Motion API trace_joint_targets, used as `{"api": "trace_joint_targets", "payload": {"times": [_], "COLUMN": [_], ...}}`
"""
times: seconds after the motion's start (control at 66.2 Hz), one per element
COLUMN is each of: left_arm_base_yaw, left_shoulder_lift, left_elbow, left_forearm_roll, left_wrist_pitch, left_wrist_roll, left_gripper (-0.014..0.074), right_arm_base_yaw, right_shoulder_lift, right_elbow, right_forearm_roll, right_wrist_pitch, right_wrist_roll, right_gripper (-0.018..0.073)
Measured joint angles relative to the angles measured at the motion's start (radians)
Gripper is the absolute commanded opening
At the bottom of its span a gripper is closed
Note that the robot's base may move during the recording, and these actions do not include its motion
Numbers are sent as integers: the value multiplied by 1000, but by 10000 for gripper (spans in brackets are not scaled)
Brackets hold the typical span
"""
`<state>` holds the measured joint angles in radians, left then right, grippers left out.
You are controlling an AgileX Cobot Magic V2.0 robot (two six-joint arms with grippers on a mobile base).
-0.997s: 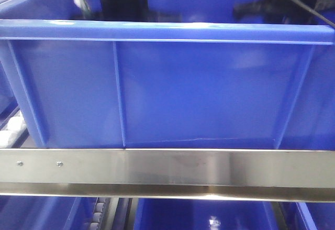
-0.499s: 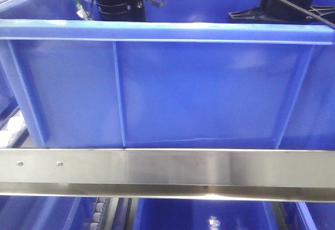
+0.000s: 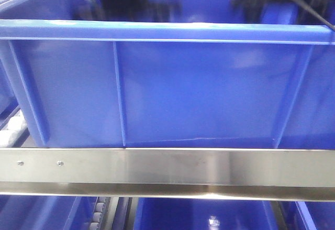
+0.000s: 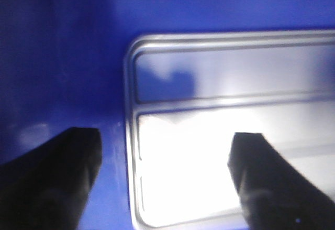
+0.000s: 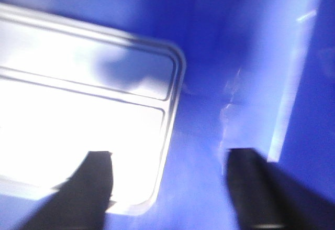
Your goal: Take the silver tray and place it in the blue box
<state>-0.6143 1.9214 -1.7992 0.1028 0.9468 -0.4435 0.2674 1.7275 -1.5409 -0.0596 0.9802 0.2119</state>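
Left wrist view shows the left gripper spread wide and empty, its fingers straddling the silver tray's short rim as it lies flat on the blue box floor, while the right gripper, likewise open and empty, straddles the opposite rim, probably just after letting go.

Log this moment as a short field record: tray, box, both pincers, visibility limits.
silver tray: lying flat on the blue box floor, ridges up
blue box: on the rack behind a steel rail
left pincer: open, straddling the tray's end rim, holding nothing
right pincer: open, straddling the opposite end rim
limits: wrist views blurred; contact with the tray unclear
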Motion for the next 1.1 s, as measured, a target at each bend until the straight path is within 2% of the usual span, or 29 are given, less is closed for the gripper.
{"api": "trace_joint_targets", "payload": {"times": [0.136,0.227,0.302,0.393,0.695,0.937,1.103], "left_arm_base_yaw": [-36,-70,-84,-89,-89,-89,-89], "left_shoulder_lift": [-106,-191,-259,-345,-694,-1023,-1224], "left_elbow": [-2,41,109,231,609,848,981], "left_forearm_roll": [89,165,199,203,120,113,113], "left_wrist_pitch": [61,87,87,63,-123,-253,-331], "left_wrist_roll": [17,22,22,22,22,37,85], "left_gripper": [217,104,7,-112,-94,-94,-94], "right_arm_base_yaw": [0,4,4,4,4,4,4], "right_shoulder_lift": [-99,-194,-270,-378,-763,-1109,-1339], "right_elbow": [3,59,130,233,530,716,811], "right_forearm_roll": [0,-7,-12,-15,-16,-17,-17], "right_wrist_pitch": [29,29,6,-45,-196,-226,-226], "right_wrist_roll": [-2,-2,-2,-2,-2,-33,-57], "right_gripper": [249,155,97,50,52,52,52]}}
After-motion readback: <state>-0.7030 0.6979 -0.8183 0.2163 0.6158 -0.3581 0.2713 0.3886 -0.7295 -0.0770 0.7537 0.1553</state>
